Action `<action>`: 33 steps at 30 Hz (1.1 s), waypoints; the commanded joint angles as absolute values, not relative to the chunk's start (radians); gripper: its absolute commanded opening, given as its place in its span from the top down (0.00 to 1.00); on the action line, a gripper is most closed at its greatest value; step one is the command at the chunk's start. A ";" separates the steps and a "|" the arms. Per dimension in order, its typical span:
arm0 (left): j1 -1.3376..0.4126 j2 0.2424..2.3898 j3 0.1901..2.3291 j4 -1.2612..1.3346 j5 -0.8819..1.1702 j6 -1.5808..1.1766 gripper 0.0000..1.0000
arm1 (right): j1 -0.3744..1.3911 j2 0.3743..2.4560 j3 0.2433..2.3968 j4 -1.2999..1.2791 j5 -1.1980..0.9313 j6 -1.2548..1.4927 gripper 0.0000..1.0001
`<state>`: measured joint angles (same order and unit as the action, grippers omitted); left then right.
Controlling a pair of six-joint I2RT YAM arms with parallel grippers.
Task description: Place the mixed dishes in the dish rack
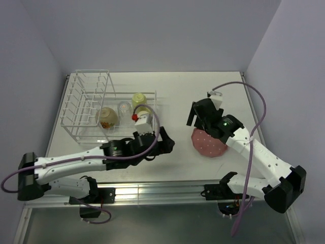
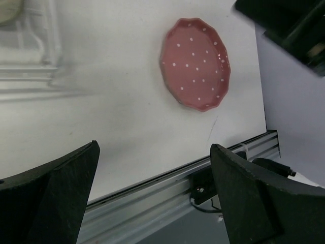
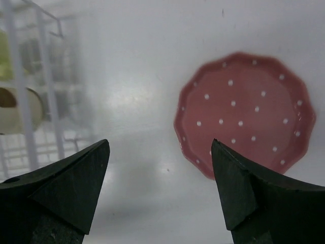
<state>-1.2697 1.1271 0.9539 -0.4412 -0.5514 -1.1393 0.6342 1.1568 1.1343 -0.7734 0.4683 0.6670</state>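
- The pink white-dotted plate (image 1: 207,146) lies flat on the white surface (image 1: 177,94), right of centre and towards the near edge, outside the dish rack (image 1: 86,101) and well apart from it
- In the top view the right arm crosses over the plate's far side and hides part of it; only the left wrist view shows its whole scalloped rim
- The right hand (image 1: 195,116) hangs above the surface just left of the plate, jaws spread wide, holding nothing; its wrist view shows bare surface between the two dark fingers (image 3: 76,183)
- The left hand (image 1: 168,142) hangs high between rack and plate, pointing towards the plate, jaws also wide and holding nothing
- The rack stands at the far left of the surface, its tall slotted section at the left end and the lower basket section to the right
- In the basket section lie the cream bowl (image 1: 106,117), the clear glass tumbler (image 1: 124,108) and the pale yellow-green mug (image 1: 139,99), close together; the small steel cup I cannot make out
- The surface is plain matt white, with a soft glare patch in the right wrist view and a few small dark specks
- A ribbed aluminium rail (image 1: 152,190) runs along its near edge, carrying both arm bases
- Pale lilac-grey walls (image 1: 152,30) close in the left, far and right sides
- A purple cable (image 1: 256,99) loops above the right arm, and another runs along the left arm
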 commanded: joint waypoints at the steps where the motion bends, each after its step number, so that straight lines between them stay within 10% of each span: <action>1: -1.279 1.253 1.072 -0.359 -0.522 -1.158 0.03 | 0.586 1.152 0.968 -0.675 0.390 0.735 0.13; 3: -1.281 1.302 1.118 -0.348 -0.500 -1.155 0.03 | 0.565 1.150 0.869 -0.631 0.368 0.753 0.25; 7: -1.295 1.394 1.167 -0.351 -0.465 -1.155 0.03 | 0.543 1.186 0.746 -0.555 0.360 0.804 0.92; 8: -1.298 1.420 1.173 -0.350 -0.457 -1.154 0.03 | 0.542 1.201 0.726 -0.548 0.379 0.819 0.96; 23: -1.322 1.456 1.146 -0.396 -0.477 -1.181 0.05 | 0.555 1.385 0.528 -0.186 0.042 0.837 1.00; 33: -1.342 1.489 1.075 -0.364 -0.460 -1.186 0.07 | 0.569 0.930 0.558 -0.305 -0.029 0.864 0.96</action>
